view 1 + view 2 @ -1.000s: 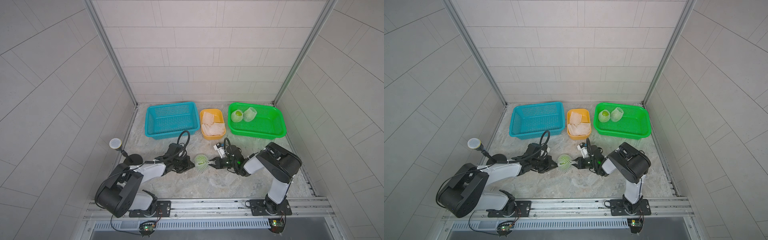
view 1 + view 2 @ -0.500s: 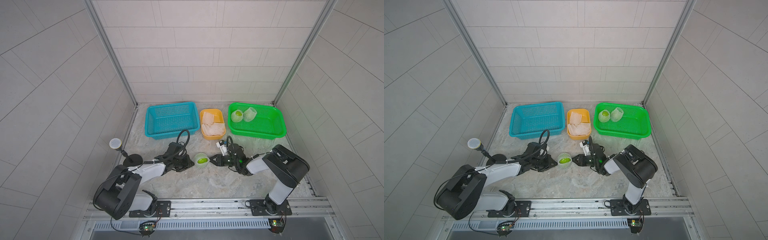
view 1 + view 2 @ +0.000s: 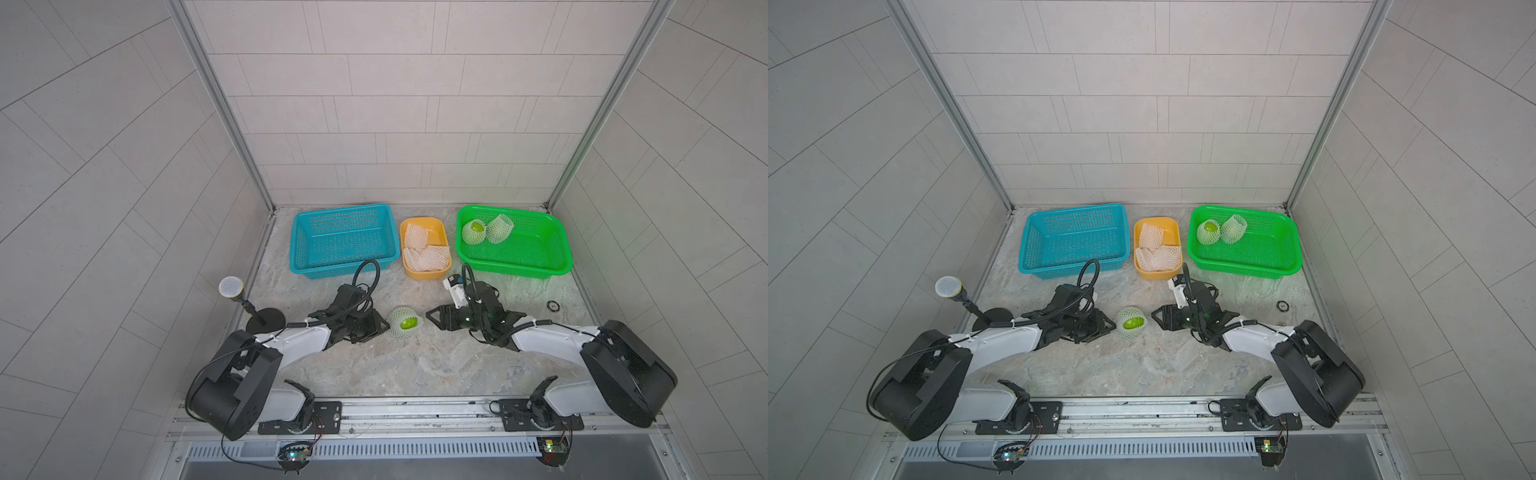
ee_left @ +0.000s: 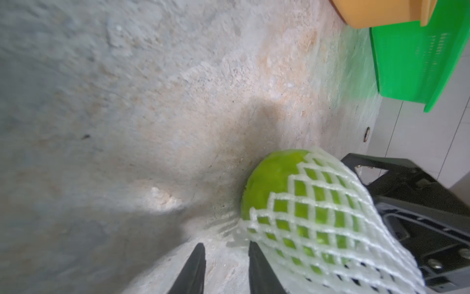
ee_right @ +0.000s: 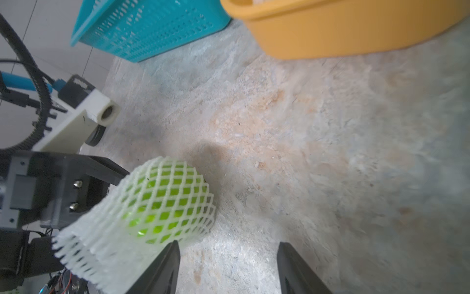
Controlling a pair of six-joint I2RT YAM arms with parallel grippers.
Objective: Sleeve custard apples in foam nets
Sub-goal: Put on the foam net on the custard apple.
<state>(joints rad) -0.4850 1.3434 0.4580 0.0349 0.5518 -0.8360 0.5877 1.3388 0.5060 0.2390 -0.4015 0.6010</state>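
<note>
1. A custard apple [image 3: 404, 323] rests on the stone-patterned tabletop [image 3: 374, 370], midway between the two arms. A white foam net [image 4: 338, 193] wraps it, and bare green skin shows at the net's open end.
2. The left gripper [image 4: 225, 244] lies low, just beside the fruit. Its jaws stand a narrow gap apart with nothing between them. One finger is right by the net's hem; whether it touches is unclear.
3. The right gripper [image 5: 229, 243] faces the fruit from the opposite side, slightly apart from it. Its jaws are spread wide and empty.
4. The arms probably face each other because a net mouth must be pulled from both sides. With neither jaw gripping, sleeving of this fruit looks finished.
5. At the back, a green basket [image 3: 532, 249] holds two netted fruits. One [image 3: 473, 232] shows green and the other [image 3: 500, 228] is fully covered. This seems to be where finished fruit goes, so the third likely belongs there next.
6. A yellow tub [image 3: 437, 232] beside it holds spare nets [image 3: 424, 257], within both arms' reach. The blue basket [image 3: 345, 241] is empty.
</note>
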